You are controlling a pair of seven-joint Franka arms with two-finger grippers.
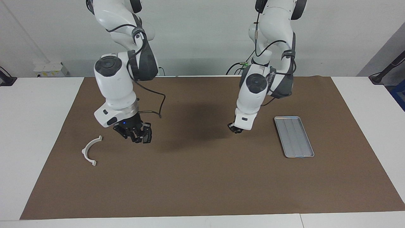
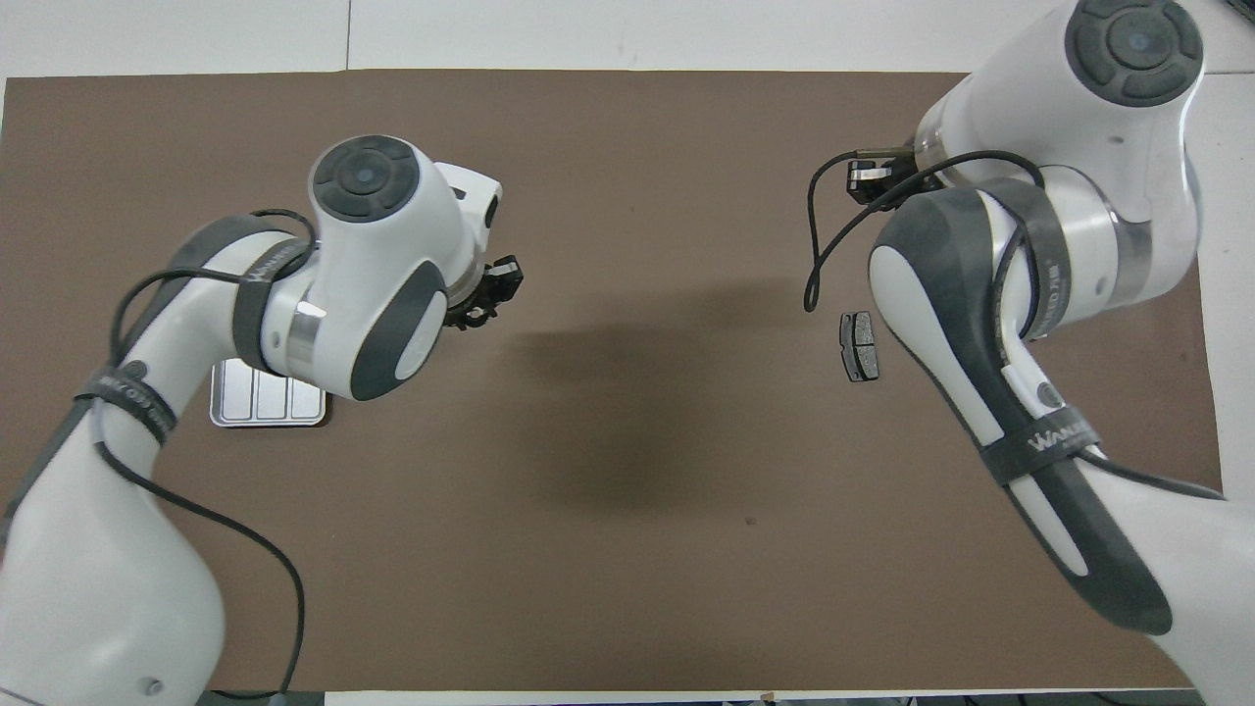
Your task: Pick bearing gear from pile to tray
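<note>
since the left gripper hangs over bare brown mat beside the flat silver-grey metal tray, and i can't tell if it holds a part, any drop now would miss. the right gripper is up over the pile's end, between the white curved plastic arc and a dark grey brake pad, grip unclear too.

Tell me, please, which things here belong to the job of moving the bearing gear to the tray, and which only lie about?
Belong to the job:
- silver tray
- left tool, over the brown mat beside the tray
- right tool, over the mat toward the right arm's end

Only lying about:
- white curved plastic arc
- dark grey brake pad
</note>
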